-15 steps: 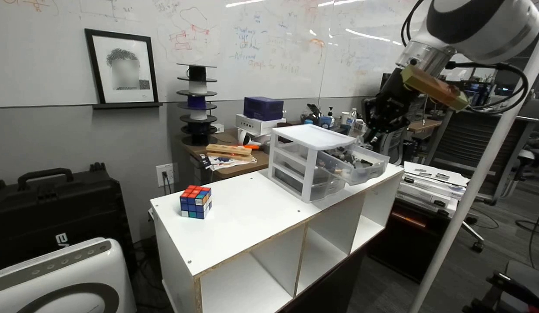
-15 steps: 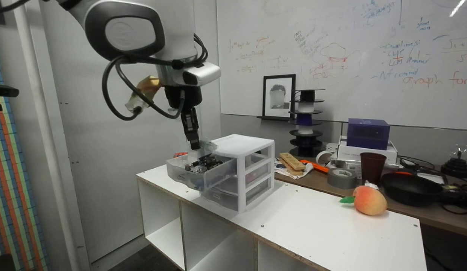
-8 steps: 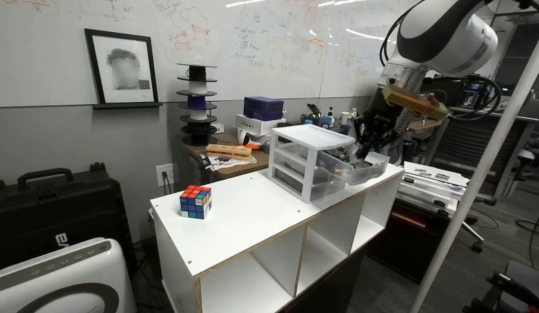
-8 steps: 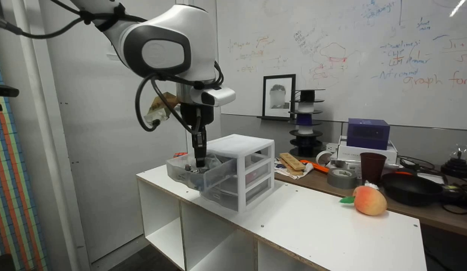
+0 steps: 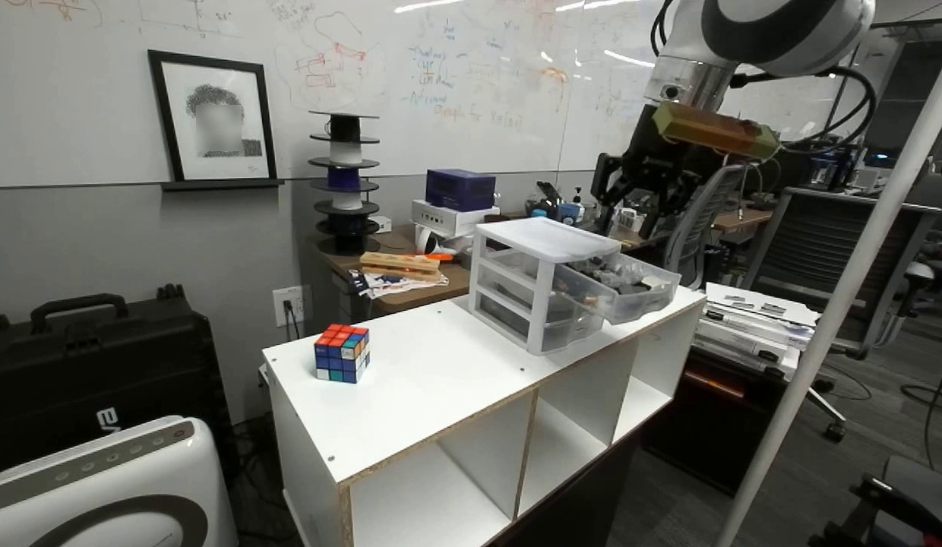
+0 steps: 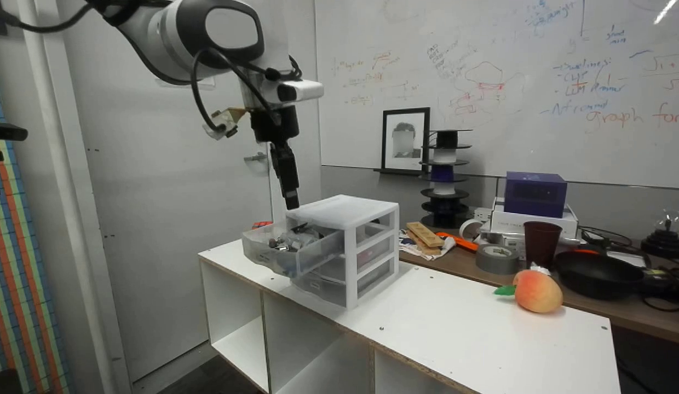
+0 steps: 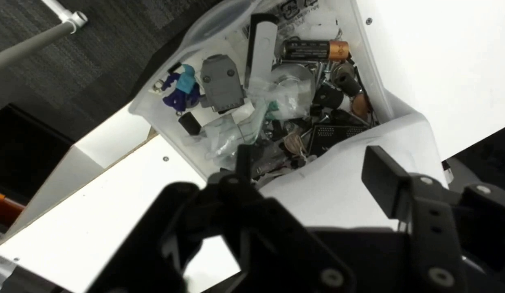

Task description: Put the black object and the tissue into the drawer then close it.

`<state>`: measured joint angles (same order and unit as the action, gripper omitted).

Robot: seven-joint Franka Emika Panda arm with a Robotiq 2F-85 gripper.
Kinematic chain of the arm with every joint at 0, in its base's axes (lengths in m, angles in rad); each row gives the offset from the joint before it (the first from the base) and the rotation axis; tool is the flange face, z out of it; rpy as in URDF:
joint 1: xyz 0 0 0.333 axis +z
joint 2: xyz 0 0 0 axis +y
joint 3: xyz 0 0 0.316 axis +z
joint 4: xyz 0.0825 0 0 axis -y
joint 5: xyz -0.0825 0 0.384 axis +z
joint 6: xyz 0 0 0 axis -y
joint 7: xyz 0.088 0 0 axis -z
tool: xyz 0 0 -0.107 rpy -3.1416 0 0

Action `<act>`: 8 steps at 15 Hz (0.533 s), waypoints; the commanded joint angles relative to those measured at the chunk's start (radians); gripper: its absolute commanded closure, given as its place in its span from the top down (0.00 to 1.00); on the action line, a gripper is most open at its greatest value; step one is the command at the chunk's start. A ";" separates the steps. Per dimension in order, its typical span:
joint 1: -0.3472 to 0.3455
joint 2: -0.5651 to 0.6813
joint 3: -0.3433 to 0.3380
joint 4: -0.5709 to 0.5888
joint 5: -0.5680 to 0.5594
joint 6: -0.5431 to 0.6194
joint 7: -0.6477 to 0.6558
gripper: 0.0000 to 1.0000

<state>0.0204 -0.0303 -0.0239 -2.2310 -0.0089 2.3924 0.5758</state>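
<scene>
The gripper (image 5: 627, 230), fingers spread and empty, hangs above the drawer (image 6: 268, 256), in toward the top of the drawer unit. Probably the tissue (image 7: 291, 99) lies crumpled inside; black object unidentifiable. Drawer likely light, bendy: push mid-front

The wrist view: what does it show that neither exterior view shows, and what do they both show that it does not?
Only the wrist view shows, recognisably, a copper-topped battery and a grey connector shell. Only the exterior views show the framed portrait, the stacked spools and the purple box. All share the pulled-out drawer, the white shelf unit and the gripper.
</scene>
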 commanded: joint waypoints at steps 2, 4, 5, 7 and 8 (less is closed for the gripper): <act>0.021 -0.173 0.079 -0.024 -0.100 -0.231 0.047 1.00; 0.033 -0.231 0.102 -0.044 -0.062 -0.307 -0.054 1.00; 0.037 -0.259 0.112 -0.056 -0.064 -0.339 -0.085 1.00; 0.043 -0.307 0.115 -0.083 -0.041 -0.399 -0.177 1.00; 0.034 -0.324 0.120 -0.103 -0.066 -0.406 -0.181 1.00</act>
<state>0.0600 -0.2706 0.0925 -2.2723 -0.0756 2.0205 0.4857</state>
